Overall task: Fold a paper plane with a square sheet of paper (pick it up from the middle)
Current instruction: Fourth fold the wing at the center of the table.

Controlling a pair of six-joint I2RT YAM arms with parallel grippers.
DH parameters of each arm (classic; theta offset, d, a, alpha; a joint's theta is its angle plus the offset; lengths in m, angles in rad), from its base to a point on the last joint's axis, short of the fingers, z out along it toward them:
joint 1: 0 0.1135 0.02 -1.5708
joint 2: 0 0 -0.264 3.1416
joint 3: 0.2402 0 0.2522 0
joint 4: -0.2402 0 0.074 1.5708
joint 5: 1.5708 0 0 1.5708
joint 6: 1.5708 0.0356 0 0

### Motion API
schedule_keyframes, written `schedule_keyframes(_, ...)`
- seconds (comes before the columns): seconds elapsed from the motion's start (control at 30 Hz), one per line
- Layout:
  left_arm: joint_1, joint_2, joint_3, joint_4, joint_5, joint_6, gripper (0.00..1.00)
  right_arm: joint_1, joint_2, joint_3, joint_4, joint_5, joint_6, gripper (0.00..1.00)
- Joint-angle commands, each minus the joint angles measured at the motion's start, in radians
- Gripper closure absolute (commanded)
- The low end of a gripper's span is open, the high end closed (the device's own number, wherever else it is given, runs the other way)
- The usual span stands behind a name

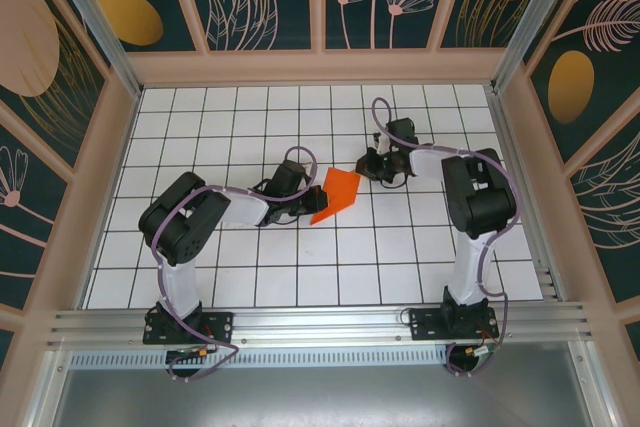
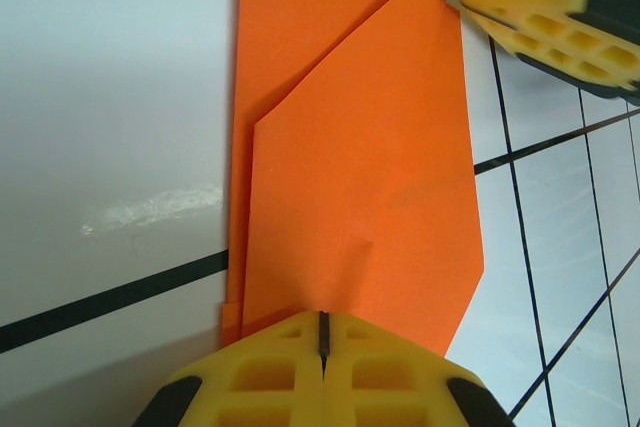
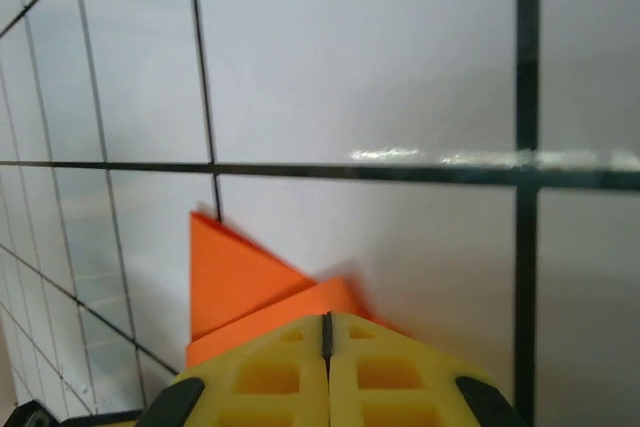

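The orange sheet of paper (image 1: 337,193) lies mid-table, folded into overlapping layers with slanted edges and a point. My left gripper (image 1: 308,203) is at its lower left edge. In the left wrist view the paper (image 2: 370,147) runs into the left gripper (image 2: 324,319), whose jaws are shut on its near edge, with a small pucker just ahead of them. My right gripper (image 1: 366,169) is at the paper's upper right corner. In the right wrist view it (image 3: 326,322) is shut with nothing between its fingers, close to the paper (image 3: 235,277). The right gripper's yellow fingers (image 2: 535,2) sit beside the paper's far point.
The table (image 1: 250,127) is white with a black grid. Wooden frame walls (image 1: 120,147) enclose it on three sides. An aluminium rail (image 1: 320,322) carrying both arm bases runs along the near edge.
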Motion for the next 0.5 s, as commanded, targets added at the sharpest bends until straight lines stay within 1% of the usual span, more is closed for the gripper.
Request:
schedule_keyframes(0.0,0.006,0.062,-0.032,-0.161,-0.024,0.026,1.00,0.053,-0.057,-0.046,0.073,-0.017,0.027,0.92)
schedule_keyframes(0.13,0.005,0.063,-0.032,-0.160,-0.022,0.024,1.00,0.105,-0.008,-0.043,0.073,-0.014,0.033,0.92)
schedule_keyframes(0.23,0.007,0.062,-0.035,-0.162,-0.021,0.025,1.00,0.107,0.024,-0.024,0.064,-0.008,0.032,0.93)
schedule_keyframes(0.33,0.007,0.062,-0.037,-0.161,-0.021,0.022,1.00,0.089,0.045,0.000,0.040,0.016,0.017,0.93)
schedule_keyframes(0.47,0.006,0.060,-0.041,-0.157,-0.019,0.021,1.00,0.032,0.081,0.029,0.008,0.069,0.009,0.93)
